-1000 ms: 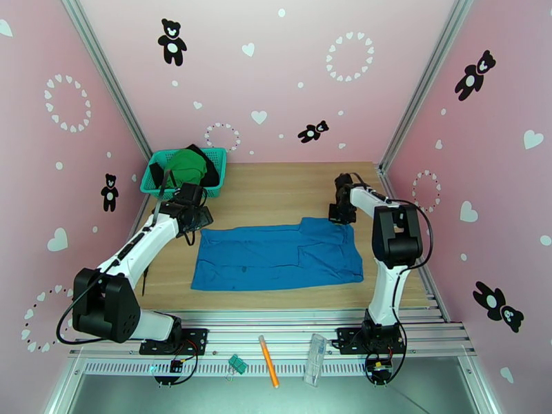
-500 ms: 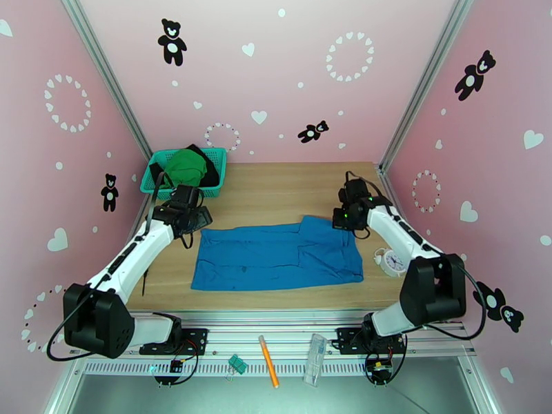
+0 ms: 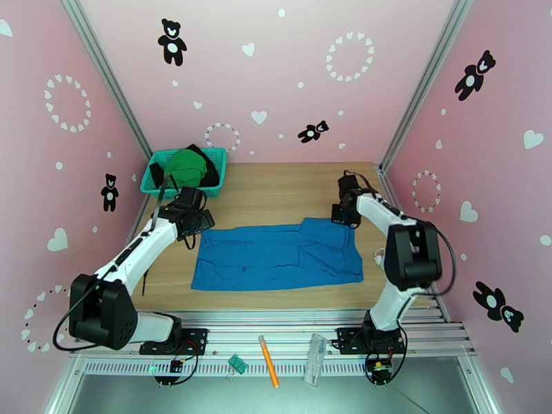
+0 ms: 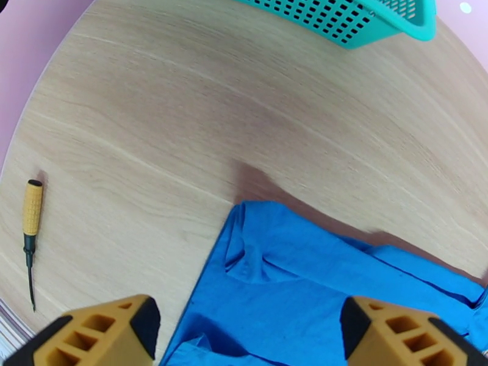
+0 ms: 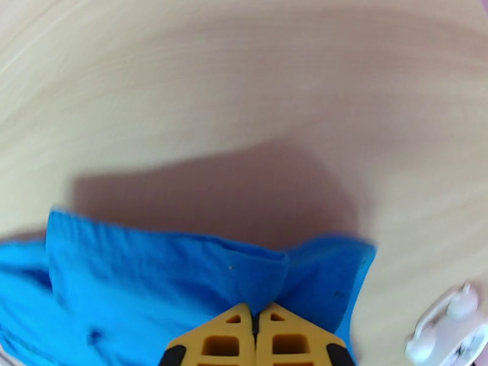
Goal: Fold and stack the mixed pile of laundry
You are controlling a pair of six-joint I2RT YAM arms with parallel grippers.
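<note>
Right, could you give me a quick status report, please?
Left jaws open above blue shirt, far-left corner. Right jaws shut, pinching far-right corner. Screwdriver lies clear.

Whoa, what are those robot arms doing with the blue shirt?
They're folding laundry. The blue shirt lies spread flat on the table. The right gripper is shut at the shirt's far right corner and looks to be pinching the cloth there. The left gripper hovers open over the far left corner, holding nothing. The green garment and black garment sit in the teal basket.
</note>
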